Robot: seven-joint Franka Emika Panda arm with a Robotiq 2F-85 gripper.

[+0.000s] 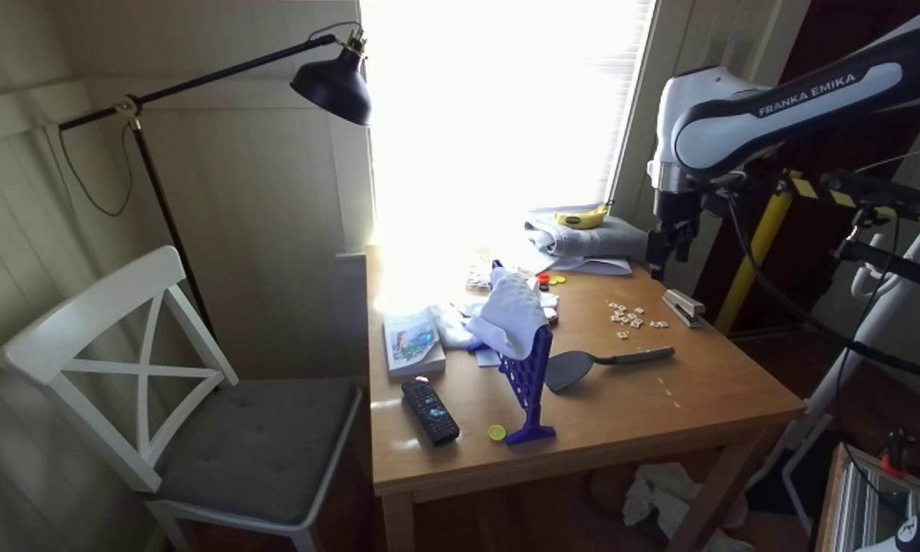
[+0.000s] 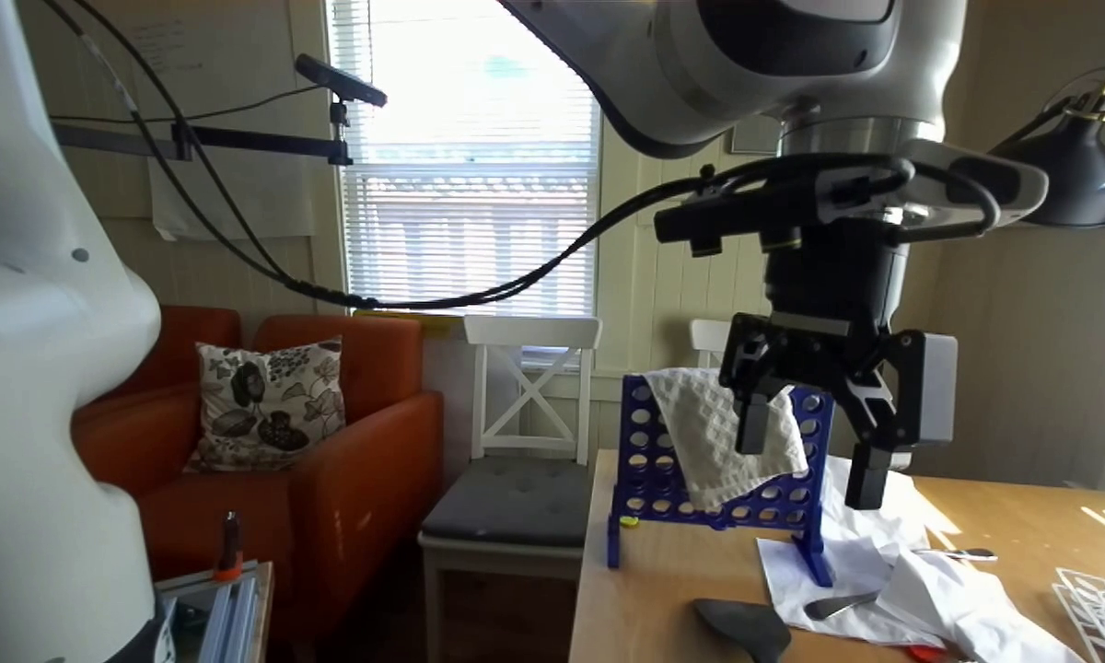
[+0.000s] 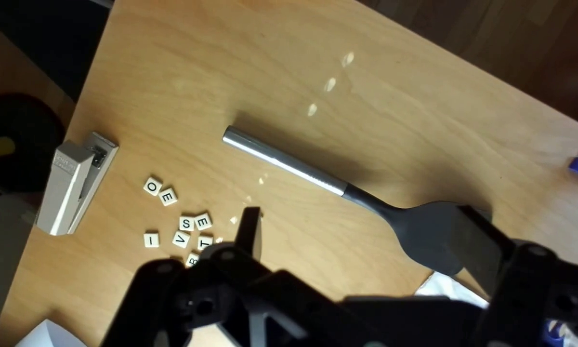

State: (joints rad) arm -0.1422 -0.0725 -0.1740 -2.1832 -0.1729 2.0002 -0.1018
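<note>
My gripper [image 3: 359, 212] stands open above the table, its two fingers wide apart with nothing between them. In the wrist view a spatula [image 3: 289, 164] with a silver handle and dark blade lies below; one finger overlaps part of the blade. Several letter tiles [image 3: 187, 223] are scattered to the left, and a grey stapler [image 3: 74, 183] sits by the table edge. In an exterior view the gripper [image 1: 668, 261] hangs over the stapler's side of the table. A blue upright game rack [image 2: 633, 442] has a white cloth [image 2: 714, 433] draped over it, behind the gripper [image 2: 808, 468] there.
A remote [image 1: 430, 412], a book [image 1: 414, 343] and a yellow disc [image 1: 497, 433] lie around the rack on the table [image 1: 460, 464]. Toward the window, a banana [image 1: 580, 218] rests on a folded grey towel [image 1: 594, 238]. A floor lamp [image 1: 333, 84] and white chair [image 1: 253, 445] stand beside the table.
</note>
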